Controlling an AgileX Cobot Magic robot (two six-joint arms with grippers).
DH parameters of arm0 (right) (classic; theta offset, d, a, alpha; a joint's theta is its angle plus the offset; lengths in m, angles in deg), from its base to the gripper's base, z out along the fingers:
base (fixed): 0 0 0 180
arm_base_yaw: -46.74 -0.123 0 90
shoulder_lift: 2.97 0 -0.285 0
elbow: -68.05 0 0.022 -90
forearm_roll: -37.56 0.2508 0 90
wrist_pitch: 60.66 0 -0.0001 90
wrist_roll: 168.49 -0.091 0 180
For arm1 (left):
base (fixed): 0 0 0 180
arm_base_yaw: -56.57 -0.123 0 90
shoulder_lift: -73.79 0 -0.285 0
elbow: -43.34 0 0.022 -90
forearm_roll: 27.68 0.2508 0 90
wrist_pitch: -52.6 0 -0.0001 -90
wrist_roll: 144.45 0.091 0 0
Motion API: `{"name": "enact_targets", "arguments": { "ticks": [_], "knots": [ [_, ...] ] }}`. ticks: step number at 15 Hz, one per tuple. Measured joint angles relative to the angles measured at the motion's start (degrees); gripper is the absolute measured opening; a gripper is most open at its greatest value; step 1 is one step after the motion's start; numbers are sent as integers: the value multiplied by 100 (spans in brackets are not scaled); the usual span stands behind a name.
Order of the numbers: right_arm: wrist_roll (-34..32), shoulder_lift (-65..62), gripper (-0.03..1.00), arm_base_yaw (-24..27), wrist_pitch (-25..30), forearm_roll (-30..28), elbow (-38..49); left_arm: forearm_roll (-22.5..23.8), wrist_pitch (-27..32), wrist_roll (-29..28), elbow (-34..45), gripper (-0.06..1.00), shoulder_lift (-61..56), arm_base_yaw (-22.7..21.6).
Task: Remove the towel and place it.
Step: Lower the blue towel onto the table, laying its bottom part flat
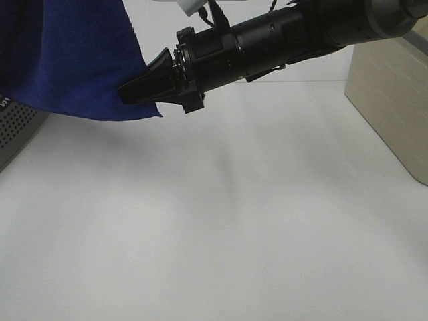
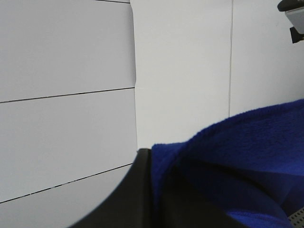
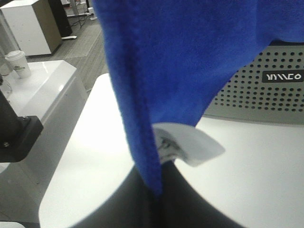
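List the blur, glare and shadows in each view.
Exterior high: soft even light, faint shadows on the table, right gripper nearly featureless black. Left wrist: left gripper's finger blurred up close, towel pile fairly sharp. Right wrist: table glares white, tag out of focus.

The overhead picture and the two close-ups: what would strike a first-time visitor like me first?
The deep blue towel stands out most, hanging at the upper left of the overhead view by a grey perforated box. The black right gripper reaches in from the upper right and pinches the towel's edge, close to a small white tag seen in the right wrist view.
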Motion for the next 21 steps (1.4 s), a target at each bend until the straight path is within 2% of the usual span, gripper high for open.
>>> {"name": "enact_targets", "arguments": {
  "ticks": [2, 4, 6, 8, 9, 10, 12, 13, 16, 18, 19, 20, 21],
  "knots": [
    [-281, 0, 2, 40, 34, 0, 0, 0, 0, 0, 0, 0, 0, 0],
    [-1054, 0, 2, 52, -63, -11, 0, 0, 0, -6, 0, 0, 0, 0],
    [-1644, -17, 2, 52, -115, -189, 0, 0, 0, -11, 0, 0, 0, 0],
    [-2538, -229, 2, 52, -166, -705, 0, -17, -52, -155, 0, 0, 0, 0],
    [-3037, -395, 2, 52, -183, -1140, -34, -34, -178, -315, 0, 0, 0, 0],
    [-3953, -642, 2, 52, -201, -1845, -178, -34, -441, -602, 0, 0, 0, 0],
    [-5334, -985, 2, 52, -172, -3071, -584, -46, -871, -1134, 0, 0, 0, 0],
    [-5701, -1066, 2, 52, -138, -3386, -716, -46, -991, -1261, 0, 0, 0, 0],
    [-7534, -1404, 2, 52, 355, -5323, -1667, -46, -1621, -2068, 0, 0, 0, 0],
    [-8468, -1484, 2, 52, 819, -6658, -2538, -46, -1919, -2441, 0, 0, 0, 0],
    [-9047, -1490, 2, 52, 888, -7712, -3289, -17, -2172, -2618, 0, 0, 34, -46],
    [-9202, -1490, 2, 52, 905, -8153, -3633, -11, -2303, -2641, 0, 0, 86, -115],
    [-9253, -1490, 2, 52, 905, -8325, -3787, -11, -2366, -2653, 0, 0, 115, -149]
  ]
}}
